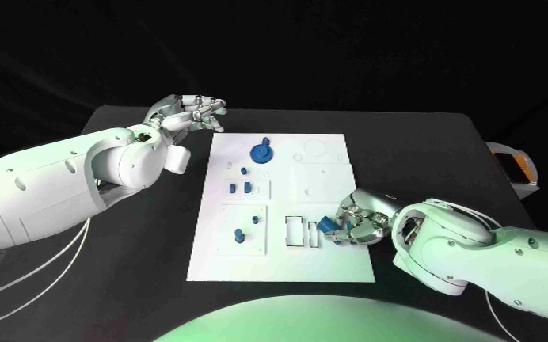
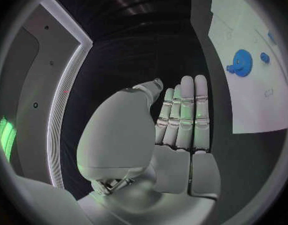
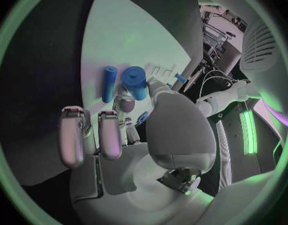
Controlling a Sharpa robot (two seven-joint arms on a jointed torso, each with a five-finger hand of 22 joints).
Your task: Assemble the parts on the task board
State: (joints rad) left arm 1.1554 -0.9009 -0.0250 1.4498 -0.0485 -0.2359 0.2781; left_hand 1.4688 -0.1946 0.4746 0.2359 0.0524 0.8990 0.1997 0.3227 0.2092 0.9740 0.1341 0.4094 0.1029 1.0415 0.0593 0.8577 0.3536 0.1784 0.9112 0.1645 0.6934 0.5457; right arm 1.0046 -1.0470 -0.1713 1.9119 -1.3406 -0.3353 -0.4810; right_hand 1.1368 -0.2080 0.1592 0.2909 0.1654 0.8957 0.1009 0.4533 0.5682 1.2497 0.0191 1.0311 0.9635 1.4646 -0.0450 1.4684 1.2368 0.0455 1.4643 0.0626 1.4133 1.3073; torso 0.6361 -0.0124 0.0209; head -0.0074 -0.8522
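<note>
— Nearest the camera was the right hand [image 1: 352, 219], at the near right of the task board [image 1: 331, 267]. What did it have?

— A short blue cylinder [image 3: 136, 82], pinched between its fingertips [image 3: 126, 104] well above the board. The right wrist view showed a second, slimmer blue peg [image 3: 109, 83] right beside it.

— And the other hand?

— One left hand [image 1: 188, 112], off the board's far left corner, above the black desk [image 1: 137, 279]. It held nothing; in the left wrist view its fingers [image 2: 188, 105] lay straight and side by side.

— How many parts were on the board?

— One big blue gear [image 1: 263, 153] stood at the far end. Nearer came a pair of small blue pegs [image 1: 237, 188] close together, then one peg [image 1: 253, 218] and one [image 1: 239, 236] in the near-left panel. Smaller bits I couldn't count surely.

— How did the board look?

— One white rectangular plate, lengthwise down the middle of the desk, with raised panels and two slotted cut-outs [image 1: 304, 231] beside the right hand.
</note>
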